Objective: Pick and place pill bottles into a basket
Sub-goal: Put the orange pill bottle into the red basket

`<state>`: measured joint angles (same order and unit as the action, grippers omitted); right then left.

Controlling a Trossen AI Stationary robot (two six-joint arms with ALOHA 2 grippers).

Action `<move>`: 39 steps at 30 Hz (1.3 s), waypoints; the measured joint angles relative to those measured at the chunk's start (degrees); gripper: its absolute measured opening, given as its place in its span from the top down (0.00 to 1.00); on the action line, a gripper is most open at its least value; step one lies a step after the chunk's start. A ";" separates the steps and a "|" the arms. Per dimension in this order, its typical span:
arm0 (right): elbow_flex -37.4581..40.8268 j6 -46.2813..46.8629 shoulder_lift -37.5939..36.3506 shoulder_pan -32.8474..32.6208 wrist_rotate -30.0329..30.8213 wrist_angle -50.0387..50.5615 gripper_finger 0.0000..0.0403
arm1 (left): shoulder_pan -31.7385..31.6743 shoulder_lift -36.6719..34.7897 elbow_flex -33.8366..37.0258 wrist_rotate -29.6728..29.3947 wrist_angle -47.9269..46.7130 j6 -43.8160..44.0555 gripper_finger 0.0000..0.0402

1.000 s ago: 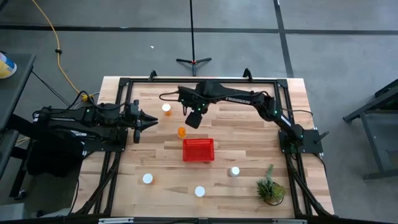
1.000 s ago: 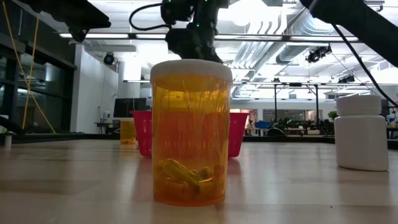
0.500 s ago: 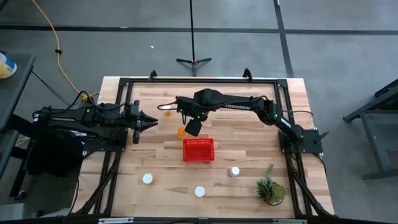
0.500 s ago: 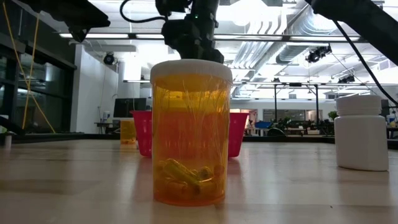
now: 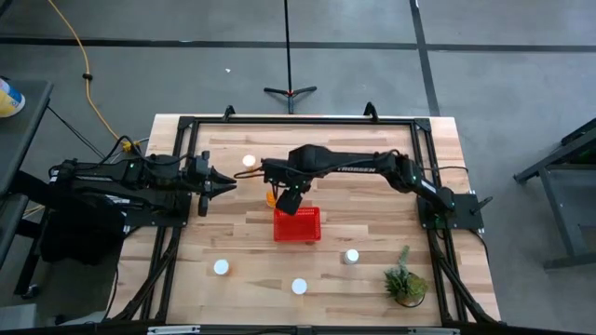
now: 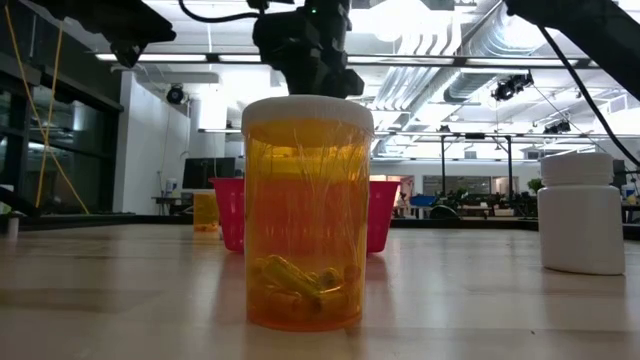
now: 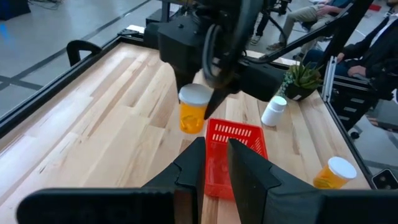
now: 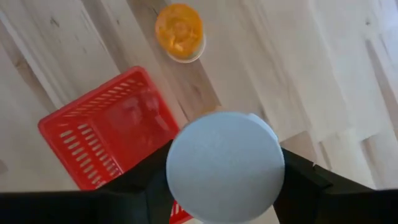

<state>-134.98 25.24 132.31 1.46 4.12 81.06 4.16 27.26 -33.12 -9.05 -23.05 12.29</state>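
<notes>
The right jaws (image 7: 205,102) are closed on a pill bottle (image 7: 193,109) with a white cap and an orange body, and they hold it in the air just above the far edge of the red basket (image 5: 297,224), a little to its left side. In the right wrist view the white cap (image 8: 225,167) fills the space between the two dark fingers, with the basket and one more bottle (image 8: 179,31) on the counter below it. This standing bottle (image 5: 272,197) is just beside the far left corner of the basket. Another bottle (image 5: 248,161) stands farther behind the basket, near the left jaws (image 5: 229,182), which are partly open, hold nothing, and wait well to the left of the basket. In front of the basket, on the counter (image 5: 372,167), three bottles stand apart: one (image 5: 221,268) to the front left, one (image 5: 299,287) straight in front, and a white one (image 5: 351,257) to the front right. A small green plant (image 5: 405,282) stands farther to the front right of the basket.
</notes>
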 joint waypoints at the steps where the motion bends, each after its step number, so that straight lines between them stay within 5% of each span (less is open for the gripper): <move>1: 0.00 0.34 0.00 -0.30 0.00 0.08 0.49 | 0.00 0.00 0.00 0.01 -0.04 0.00 0.74; 6: 0.00 2.21 0.00 -1.72 -0.10 0.15 0.55 | -0.02 0.00 0.00 0.63 -0.24 -0.42 0.74; 16: 0.00 7.00 -0.04 -4.97 0.56 1.71 0.49 | 0.00 -0.02 0.00 0.82 -0.26 -1.58 0.74; 25: 0.00 9.31 -0.06 -6.45 1.40 2.31 0.55 | 0.00 0.00 0.00 0.80 -0.26 -3.17 0.74; 32: 1.11 10.57 -0.15 -7.19 1.79 3.14 0.47 | -0.02 -0.02 0.00 0.78 -0.24 -3.26 0.74; 39: 2.84 10.82 -0.15 -7.96 1.57 3.53 0.54 | -0.02 -0.02 0.00 0.73 -0.24 -4.55 0.74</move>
<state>-132.14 36.06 132.16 -6.50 5.70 84.60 4.14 27.24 -33.12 -8.32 -23.29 7.75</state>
